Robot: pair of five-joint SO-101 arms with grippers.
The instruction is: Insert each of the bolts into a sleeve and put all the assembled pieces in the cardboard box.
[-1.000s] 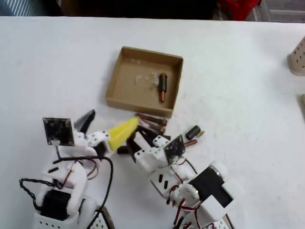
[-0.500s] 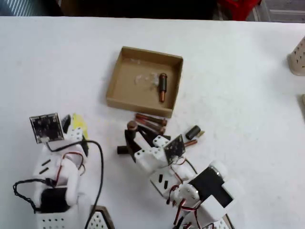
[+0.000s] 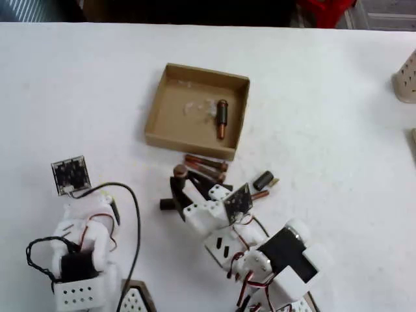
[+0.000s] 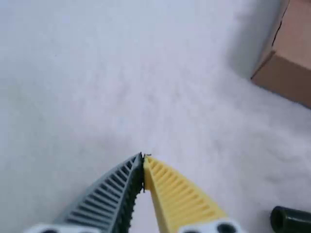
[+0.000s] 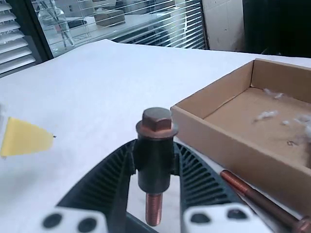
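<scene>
My right gripper (image 5: 154, 148) is shut on a black sleeve (image 5: 154, 162) that has a copper bolt (image 5: 156, 122) standing upright through it, head on top. In the high view this gripper (image 3: 180, 175) sits just in front of the cardboard box (image 3: 156, 123). Inside the box lies one assembled piece (image 3: 221, 118). Loose copper bolts (image 3: 205, 165) lie between the box and the gripper. Another black sleeve (image 3: 262, 179) rests to the right, with a bolt (image 3: 260, 194) beside it. My left gripper (image 4: 143, 158) is shut on nothing and hangs over bare table.
The left arm (image 3: 78, 260) is folded back at the lower left. A dark sleeve (image 4: 289, 219) lies on the table near the left gripper. A perforated beige object (image 3: 405, 78) stands at the right edge. The box's near wall (image 5: 228, 136) is close behind the held piece.
The left arm has drawn back from the right gripper toward the lower left, and its fingers have closed. The right gripper has kept still with its piece.
</scene>
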